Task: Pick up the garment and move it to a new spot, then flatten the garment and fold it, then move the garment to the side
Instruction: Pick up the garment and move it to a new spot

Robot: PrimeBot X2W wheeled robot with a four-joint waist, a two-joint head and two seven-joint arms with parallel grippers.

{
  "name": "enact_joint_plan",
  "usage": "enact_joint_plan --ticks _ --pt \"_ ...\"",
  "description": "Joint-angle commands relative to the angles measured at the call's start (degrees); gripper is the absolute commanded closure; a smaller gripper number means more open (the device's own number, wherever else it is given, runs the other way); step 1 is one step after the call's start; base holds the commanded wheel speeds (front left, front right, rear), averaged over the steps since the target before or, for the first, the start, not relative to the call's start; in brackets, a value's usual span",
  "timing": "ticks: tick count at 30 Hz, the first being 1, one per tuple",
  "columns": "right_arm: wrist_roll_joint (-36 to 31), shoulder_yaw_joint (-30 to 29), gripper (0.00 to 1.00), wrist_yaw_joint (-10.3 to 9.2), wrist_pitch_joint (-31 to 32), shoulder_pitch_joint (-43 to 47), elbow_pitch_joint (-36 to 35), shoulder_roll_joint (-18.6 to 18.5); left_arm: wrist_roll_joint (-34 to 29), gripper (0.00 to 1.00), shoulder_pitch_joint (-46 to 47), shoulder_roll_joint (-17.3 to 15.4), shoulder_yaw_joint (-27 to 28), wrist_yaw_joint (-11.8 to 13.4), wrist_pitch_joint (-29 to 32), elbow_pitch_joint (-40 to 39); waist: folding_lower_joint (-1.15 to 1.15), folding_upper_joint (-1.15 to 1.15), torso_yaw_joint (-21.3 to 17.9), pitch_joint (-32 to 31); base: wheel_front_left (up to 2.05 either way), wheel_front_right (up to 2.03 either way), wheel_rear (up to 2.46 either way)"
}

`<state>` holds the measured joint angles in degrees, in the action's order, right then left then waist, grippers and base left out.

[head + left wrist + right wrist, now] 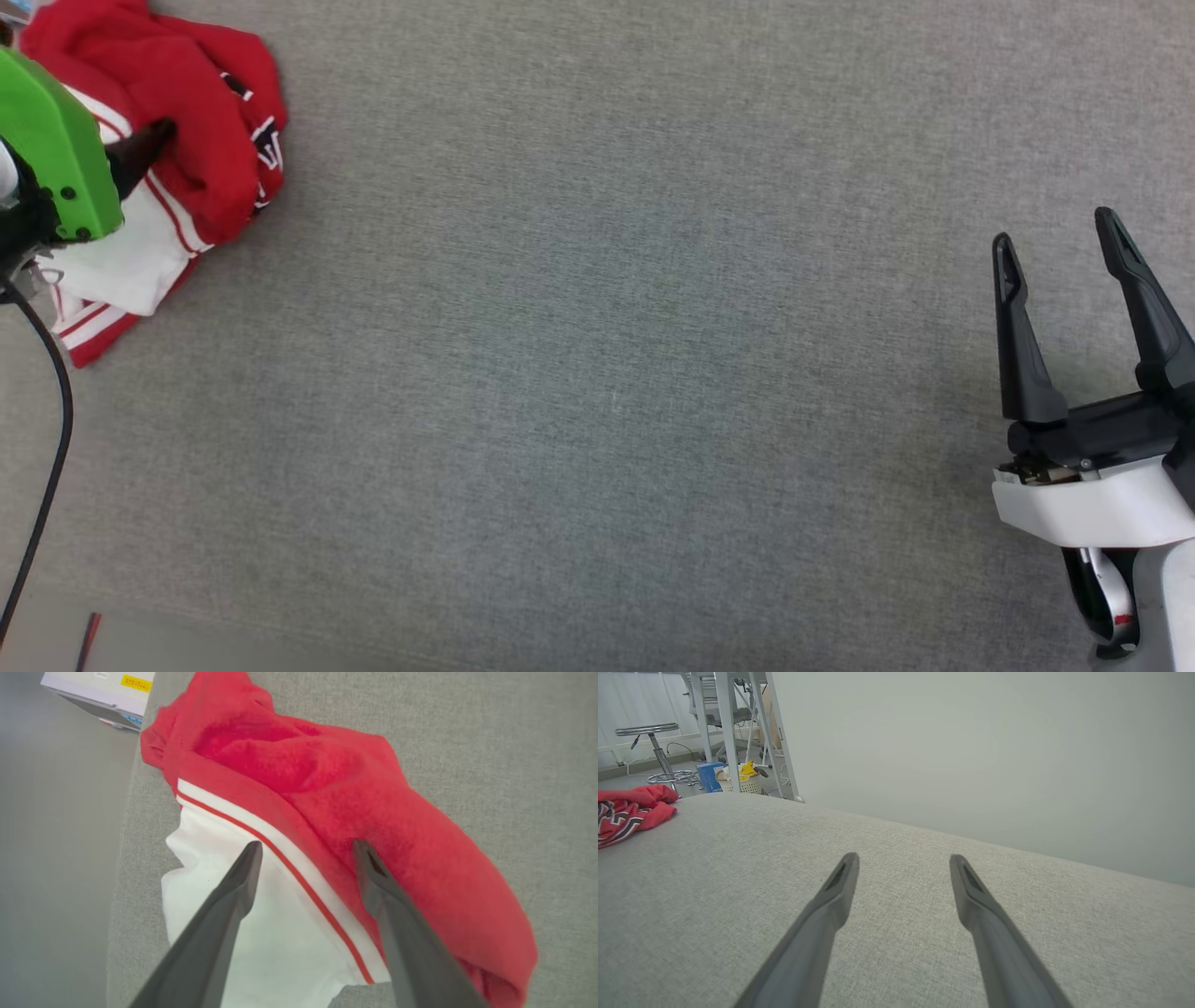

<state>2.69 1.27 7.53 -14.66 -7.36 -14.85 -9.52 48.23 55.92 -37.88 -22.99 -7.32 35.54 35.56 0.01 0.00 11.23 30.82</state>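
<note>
Basket: a white basket point(746, 785) stands on the floor beyond the desk's point(597, 373) far edge, with something yellow point(748, 769) in it
Blue bin: a blue bin point(707, 775) stands just beside the basket; its contents cannot be made out
Box: a white box point(100, 693) with a yellow label lies on the floor past the desk's left edge; what it holds cannot be told
Right wrist view alone: a metal stool point(647, 730) and a white frame point(726, 723) behind the desk, and a navy and white zigzag print on the garment's point(633, 809) near side
Left wrist view alone: the desk's left edge runs just beside the white sleeve
Head view alone: a green cover point(51, 140) on the left arm and a black cable point(56, 411) hanging below it
Garment place: near the desk's far left corner, bunched in a heap
Garment look: the garment point(327, 779) is fuzzy red cloth, with a white sleeve set off by a red and white stripe; it has small dark and white marks on one fold point(266, 140)
Left claw: the left claw point(308, 847) is spread wide over the garment, one finger above the white sleeve and one above the red cloth; contact cannot be told
Right claw: the right claw point(1055, 230) is spread wide and empty above bare grey cloth by the desk's right edge, well apart from the garment
</note>
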Motion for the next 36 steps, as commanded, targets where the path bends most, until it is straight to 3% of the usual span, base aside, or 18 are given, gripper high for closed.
enact_joint_plan --ticks 1,5,9,14,15,16,23,29,36 --pt "0.0 -0.3 0.0 -0.04 -0.3 -1.1 -0.4 -0.1 0.5 0.0 1.0 -0.5 -0.6 -0.2 1.6 1.1 -0.01 0.0 -1.5 1.6 0.0 0.0 0.0" --pt "0.4 -0.6 0.0 -0.04 -0.3 -1.7 -0.5 0.0 -0.2 0.0 0.5 -0.1 -2.8 0.2 5.5 3.8 -0.01 0.0 -2.4 3.0 0.0 0.0 0.0" --pt "0.9 -1.3 0.0 -0.04 -0.3 -2.2 -0.4 0.4 0.0 0.0 -1.1 2.3 -4.7 0.8 8.1 6.5 -0.01 0.0 -3.0 3.9 0.0 0.0 0.0" --pt "1.1 -1.2 0.0 -0.04 -0.3 -2.5 0.0 0.7 -0.5 0.0 -1.2 4.0 -6.2 0.8 8.4 9.1 -0.01 0.0 -3.5 4.0 0.0 0.0 0.0" --pt "1.2 -1.4 0.0 -0.04 -0.3 -2.5 0.1 0.9 -1.0 0.6 -1.0 3.9 -6.5 0.7 7.7 9.5 -0.01 0.0 -3.5 3.7 0.0 0.0 0.0" --pt "1.4 -1.5 0.0 -0.04 -0.3 -2.5 0.2 1.0 -1.3 1.0 -0.8 3.8 -6.7 0.6 6.9 9.9 -0.01 0.0 -3.5 3.4 0.0 0.0 0.0" --pt "2.2 -1.5 0.0 -0.04 -0.3 -1.7 1.3 1.9 -4.6 1.0 3.9 0.5 -7.8 -0.1 -6.2 9.9 -0.01 0.0 -2.7 -1.3 0.0 0.0 0.0" --pt "2.9 -1.2 0.0 -0.04 -0.3 -0.5 2.4 3.1 -6.4 1.0 8.2 -2.6 -14.2 -0.1 -16.3 4.1 -0.01 0.0 -2.1 -7.0 0.0 0.0 0.0" --pt "3.7 -1.1 0.0 -0.04 -0.3 0.9 3.2 4.7 -8.2 1.0 14.1 -2.5 -21.2 -0.2 -22.0 -2.2 -0.01 0.0 -3.5 -11.9 0.0 0.0 0.0"
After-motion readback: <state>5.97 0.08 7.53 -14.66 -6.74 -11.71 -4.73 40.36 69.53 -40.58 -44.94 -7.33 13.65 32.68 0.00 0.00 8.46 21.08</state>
